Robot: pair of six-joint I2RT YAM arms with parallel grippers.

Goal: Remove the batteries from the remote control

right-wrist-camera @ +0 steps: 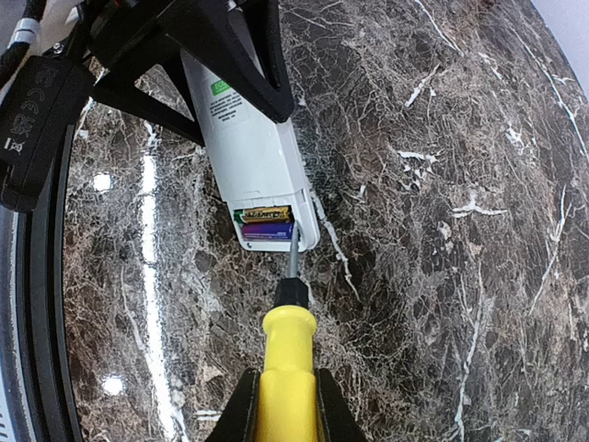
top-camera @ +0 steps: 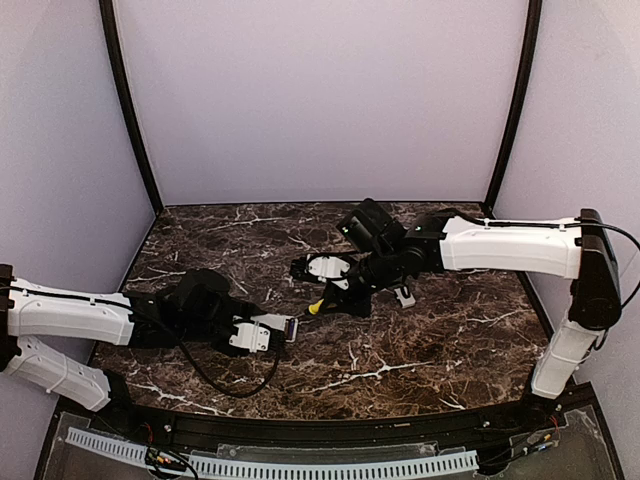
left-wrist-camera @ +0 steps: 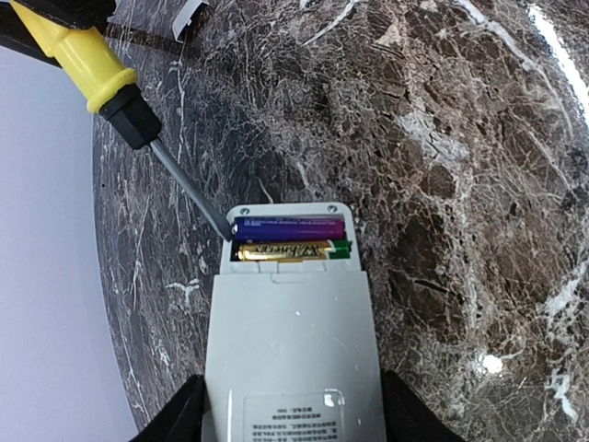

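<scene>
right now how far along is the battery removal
Done: the compartment is open, its white cover lying apart on the table. In hand: the left claw grips the remote control while the right claw holds a yellow-handled screwdriver, tip at the end of the purple battery. Left: both batteries sit in the compartment; neither is out.

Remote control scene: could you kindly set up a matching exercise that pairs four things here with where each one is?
Things:
1. remote control
2. batteries
3. screwdriver
4. white cover

Places:
a. lying loose on the table
b. clamped in the left gripper
c. side by side inside the remote control
d. gripped by the right gripper, tip at the batteries

Pairs: 1-b, 2-c, 3-d, 4-a
</scene>
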